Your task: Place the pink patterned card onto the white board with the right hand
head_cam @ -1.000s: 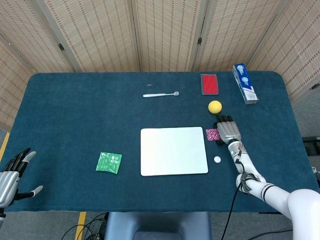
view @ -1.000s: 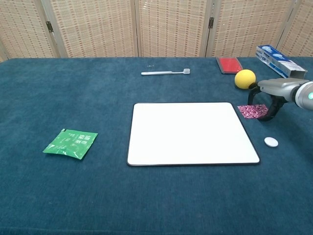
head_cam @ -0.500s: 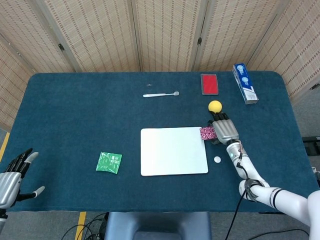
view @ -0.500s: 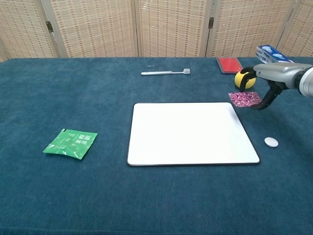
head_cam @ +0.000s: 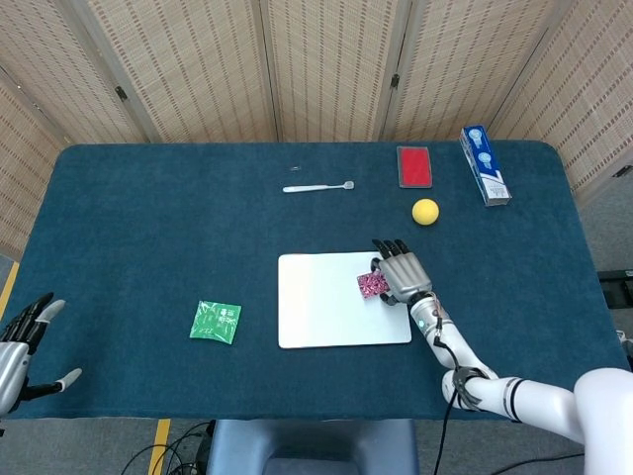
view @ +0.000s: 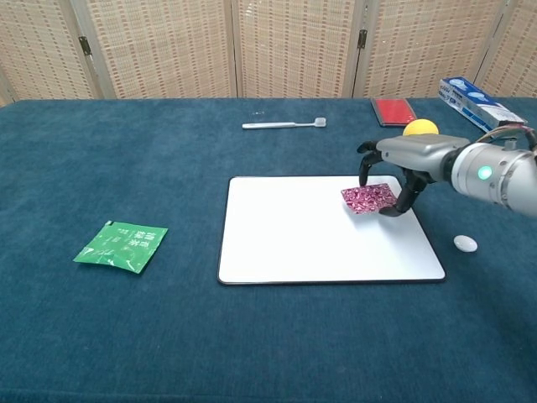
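My right hand [head_cam: 400,276] [view: 401,166] holds the pink patterned card [head_cam: 372,285] [view: 367,198] between its fingers, above the right part of the white board [head_cam: 326,307] [view: 302,235]. In the chest view the card hangs tilted, a little above the board's surface. My left hand [head_cam: 18,346] sits open at the table's near left corner, holding nothing; the chest view does not show it.
A yellow ball [head_cam: 425,211] [view: 419,128], a red card [head_cam: 413,165], a blue box [head_cam: 485,164] and a toothbrush [head_cam: 318,187] lie toward the back. A small white disc [view: 465,243] sits right of the board. A green packet [head_cam: 216,322] [view: 122,245] lies to the left.
My right hand lifted the pink card from the table right of the board and carried it leftward over the board's right part. The left hand barely shifted.
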Available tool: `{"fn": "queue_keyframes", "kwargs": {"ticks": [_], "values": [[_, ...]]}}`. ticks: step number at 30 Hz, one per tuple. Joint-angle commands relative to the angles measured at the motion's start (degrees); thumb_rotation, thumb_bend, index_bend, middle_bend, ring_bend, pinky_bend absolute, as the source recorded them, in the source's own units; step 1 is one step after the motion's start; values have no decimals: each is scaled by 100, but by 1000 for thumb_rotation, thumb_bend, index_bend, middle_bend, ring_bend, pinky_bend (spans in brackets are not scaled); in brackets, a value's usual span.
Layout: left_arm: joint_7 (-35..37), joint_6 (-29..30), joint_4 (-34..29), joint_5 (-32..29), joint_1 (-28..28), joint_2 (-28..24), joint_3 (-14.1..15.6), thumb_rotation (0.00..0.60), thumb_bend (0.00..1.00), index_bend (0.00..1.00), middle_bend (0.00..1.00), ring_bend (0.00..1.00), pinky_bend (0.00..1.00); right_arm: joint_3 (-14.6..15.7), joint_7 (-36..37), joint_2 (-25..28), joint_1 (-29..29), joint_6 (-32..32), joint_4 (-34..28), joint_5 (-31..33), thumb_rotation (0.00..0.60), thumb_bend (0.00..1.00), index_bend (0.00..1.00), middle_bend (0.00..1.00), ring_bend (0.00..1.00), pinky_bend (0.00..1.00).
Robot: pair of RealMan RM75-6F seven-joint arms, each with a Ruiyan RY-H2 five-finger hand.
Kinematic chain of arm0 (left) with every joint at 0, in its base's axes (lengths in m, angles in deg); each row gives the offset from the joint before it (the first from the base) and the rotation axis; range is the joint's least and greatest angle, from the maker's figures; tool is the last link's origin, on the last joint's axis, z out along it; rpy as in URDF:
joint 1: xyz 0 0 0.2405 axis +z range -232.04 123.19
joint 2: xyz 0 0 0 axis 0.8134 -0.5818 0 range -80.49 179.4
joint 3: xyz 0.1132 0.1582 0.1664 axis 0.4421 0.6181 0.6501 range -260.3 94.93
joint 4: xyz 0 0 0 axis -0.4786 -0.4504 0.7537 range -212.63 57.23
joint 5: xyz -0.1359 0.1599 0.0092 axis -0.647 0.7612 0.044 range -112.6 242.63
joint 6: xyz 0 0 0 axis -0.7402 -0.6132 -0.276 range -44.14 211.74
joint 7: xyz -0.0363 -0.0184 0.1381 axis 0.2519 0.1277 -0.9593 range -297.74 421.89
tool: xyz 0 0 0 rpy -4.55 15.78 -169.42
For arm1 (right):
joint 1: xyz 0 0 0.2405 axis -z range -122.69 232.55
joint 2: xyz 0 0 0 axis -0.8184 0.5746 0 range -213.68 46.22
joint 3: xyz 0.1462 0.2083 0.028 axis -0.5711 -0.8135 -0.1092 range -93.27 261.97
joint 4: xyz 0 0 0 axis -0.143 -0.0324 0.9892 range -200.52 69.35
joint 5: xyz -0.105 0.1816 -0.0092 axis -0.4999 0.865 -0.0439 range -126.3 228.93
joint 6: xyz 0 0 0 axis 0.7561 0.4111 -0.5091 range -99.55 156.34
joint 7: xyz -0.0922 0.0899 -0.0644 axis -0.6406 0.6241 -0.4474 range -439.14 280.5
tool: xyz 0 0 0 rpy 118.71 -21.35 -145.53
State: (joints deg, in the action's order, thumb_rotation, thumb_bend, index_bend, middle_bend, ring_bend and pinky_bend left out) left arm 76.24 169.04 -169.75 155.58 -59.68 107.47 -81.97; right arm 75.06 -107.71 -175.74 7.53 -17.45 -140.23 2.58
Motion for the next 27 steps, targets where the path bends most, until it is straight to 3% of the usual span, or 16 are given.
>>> {"fn": "queue_keyframes", "kwargs": {"ticks": [1, 6, 11, 19, 25, 27], "values": [[67, 42, 27, 22, 23, -23, 7, 600, 211, 0, 0, 0, 151, 8, -48, -117, -99, 88, 124, 101, 600, 201, 179, 0, 0, 0], [100, 72, 57, 2, 45, -29, -2, 600, 211, 0, 0, 0, 151, 16, -36, 46, -107, 67, -73, 124, 600, 183, 62, 0, 0, 0], [28, 81, 52, -17, 56, -16, -13, 600, 211, 0, 0, 0, 151, 176, -45, 561, 93, -190, -765, 21, 600, 181, 62, 0, 0, 0], [-370, 127, -63, -15, 88, 72, -18, 600, 211, 0, 0, 0, 151, 776, -176, 1581, 670, -795, -1970, -372, 600, 177, 30, 0, 0, 0], [-659, 145, -141, 23, 100, 125, -7, 600, 211, 0, 0, 0, 151, 1074, -342, 2127, 893, -1015, -2539, -557, 600, 168, 16, 0, 0, 0], [-693, 139, -155, 12, 101, 134, -10, 600, 211, 0, 0, 0, 151, 1155, -468, 2174, 933, -1068, -2540, -546, 600, 168, 59, 0, 0, 0]]}}
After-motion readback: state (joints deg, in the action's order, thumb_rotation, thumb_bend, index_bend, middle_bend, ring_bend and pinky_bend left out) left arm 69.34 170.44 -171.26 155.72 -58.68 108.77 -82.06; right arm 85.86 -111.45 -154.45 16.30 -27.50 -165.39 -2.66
